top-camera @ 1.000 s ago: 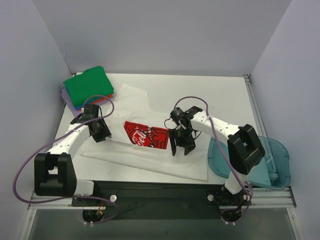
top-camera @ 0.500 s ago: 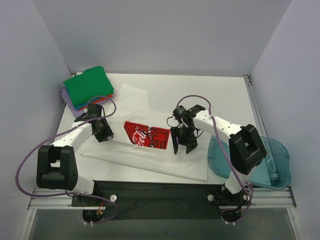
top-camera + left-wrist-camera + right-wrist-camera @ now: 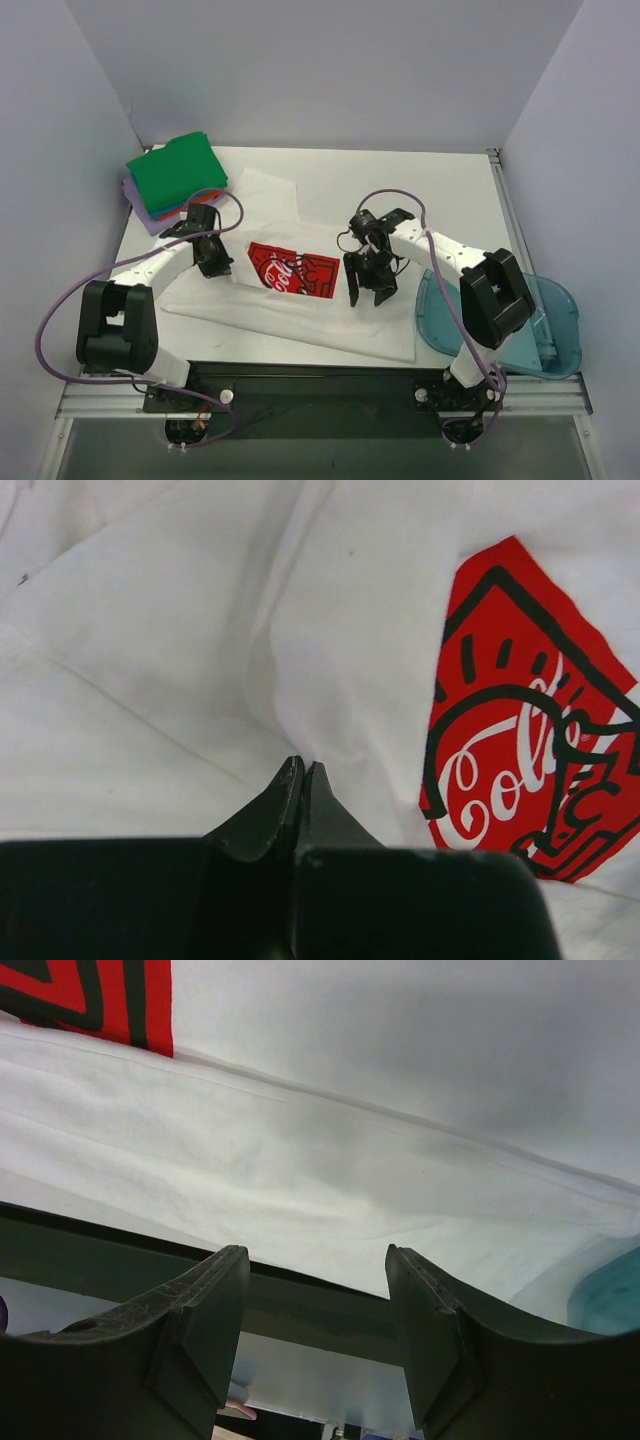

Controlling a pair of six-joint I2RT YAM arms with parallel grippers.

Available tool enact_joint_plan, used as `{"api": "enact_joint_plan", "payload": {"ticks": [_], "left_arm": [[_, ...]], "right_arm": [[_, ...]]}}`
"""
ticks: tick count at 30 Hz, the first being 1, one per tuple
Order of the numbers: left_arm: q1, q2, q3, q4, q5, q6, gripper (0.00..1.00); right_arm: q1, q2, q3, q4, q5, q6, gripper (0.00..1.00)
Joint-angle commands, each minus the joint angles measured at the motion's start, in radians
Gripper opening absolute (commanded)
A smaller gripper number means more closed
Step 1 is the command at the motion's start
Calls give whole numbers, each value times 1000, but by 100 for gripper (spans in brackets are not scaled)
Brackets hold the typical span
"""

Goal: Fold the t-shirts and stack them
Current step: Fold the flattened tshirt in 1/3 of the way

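White surface (image 3: pixel 460 190) boxed in by plain grey walls, and the white t-shirt (image 3: pixel 300 322) lies spread across the near half of it, red logo (image 3: pixel 292 272) facing up, roughly between the two arms. The folded stack (image 3: pixel 178 172), green one on top, sits in the far-left corner, apart from the action. The left end effector (image 3: pixel 303 770) is clamped tight, tips right on a raised crease just left of the logo, but honestly I can't tell whether any fabric is actually caught between them. The right end effector (image 3: pixel 318 1280) is spread apart with nothing in it, hovering over the shirt on the other side of the logo, with the blue bin (image 3: pixel 545 320) further right. My worry: if the left pinch got only the top layer, or nothing at all, lifting for the fold will either slip off or drag one layer and bunch everything up. And with only one side held, the shirt could skew and the fold come out crooked.
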Motion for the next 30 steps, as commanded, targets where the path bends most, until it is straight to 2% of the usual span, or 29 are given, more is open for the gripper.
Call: {"api": "enact_joint_plan", "payload": {"ticks": [1,13,30], "left_arm": [[-32,26,75,55,1,-11,0],[-123,190,268,37,13,-19,0],[-209,351,446,20,48,-7,0]], "right_arm": [[-11,-52,-12,-57,4,-8,58],[-30,-58,-36,-56,2,-2,58],[-51,-54,-56,-56,-1,18,58]]}}
